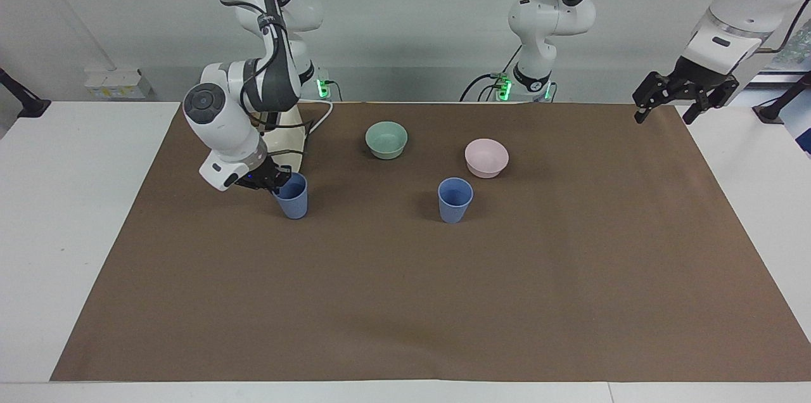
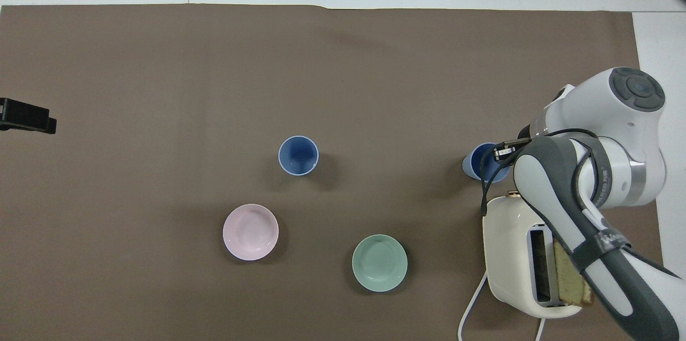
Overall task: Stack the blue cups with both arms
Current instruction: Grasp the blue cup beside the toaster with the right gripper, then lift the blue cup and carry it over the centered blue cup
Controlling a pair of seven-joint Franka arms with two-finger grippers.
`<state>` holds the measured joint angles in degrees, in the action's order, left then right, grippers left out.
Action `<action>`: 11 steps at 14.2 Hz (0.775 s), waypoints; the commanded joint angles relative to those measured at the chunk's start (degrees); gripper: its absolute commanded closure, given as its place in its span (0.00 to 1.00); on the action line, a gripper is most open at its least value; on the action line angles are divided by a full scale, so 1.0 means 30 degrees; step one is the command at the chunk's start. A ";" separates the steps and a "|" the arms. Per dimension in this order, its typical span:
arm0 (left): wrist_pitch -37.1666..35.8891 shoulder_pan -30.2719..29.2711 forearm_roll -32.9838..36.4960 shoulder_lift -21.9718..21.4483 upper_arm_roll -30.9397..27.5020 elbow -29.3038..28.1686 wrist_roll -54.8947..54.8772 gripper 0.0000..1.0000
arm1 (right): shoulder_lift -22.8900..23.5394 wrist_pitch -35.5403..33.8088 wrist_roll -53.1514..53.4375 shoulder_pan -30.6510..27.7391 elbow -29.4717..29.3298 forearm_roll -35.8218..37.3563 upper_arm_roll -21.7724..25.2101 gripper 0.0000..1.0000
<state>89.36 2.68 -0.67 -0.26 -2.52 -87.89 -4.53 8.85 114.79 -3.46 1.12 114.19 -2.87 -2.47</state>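
The right tool is clamping the rim of the first blue cup, one finger inside the mouth and one outside. This cup is sitting just beside the toaster, at the toaster's twelve o'clock in the overhead view, and it looks slightly tilted. I cannot tell whether its base is touching the desk.

The second blue cup is standing upright and apart, at nine o'clock from the first in the overhead view. The pink bowl is lying at its seven o'clock and the green bowl at its five.

The left tool is waiting, fingers apart, over the desk's edge at its own end.

The step in hand seems to be the pick-up. The next move is calling for letting go of the first cup beside the toaster.
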 commanded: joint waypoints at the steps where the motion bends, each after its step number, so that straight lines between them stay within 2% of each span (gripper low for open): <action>1: -0.0461 -0.0221 0.0193 -0.0032 0.0168 0.0177 -0.0189 0.00 | -0.0257 0.0203 -0.0281 -0.0082 0.0111 -0.0185 -0.0083 1.00; 8: -0.0462 -0.0250 0.0193 -0.0032 0.0197 0.0206 -0.0130 0.00 | -0.0286 -0.3249 0.0070 0.0065 -0.3460 -0.0243 -0.0142 1.00; 11: -0.0462 -0.0250 0.0193 -0.0032 0.0197 0.0206 -0.0130 0.00 | -0.0431 -0.3897 0.0187 0.0065 -0.4195 -0.0273 -0.0171 1.00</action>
<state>89.11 2.68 -0.67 -0.26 -2.52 -87.89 -4.54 7.83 104.72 -3.40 1.64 103.18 -2.87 -2.66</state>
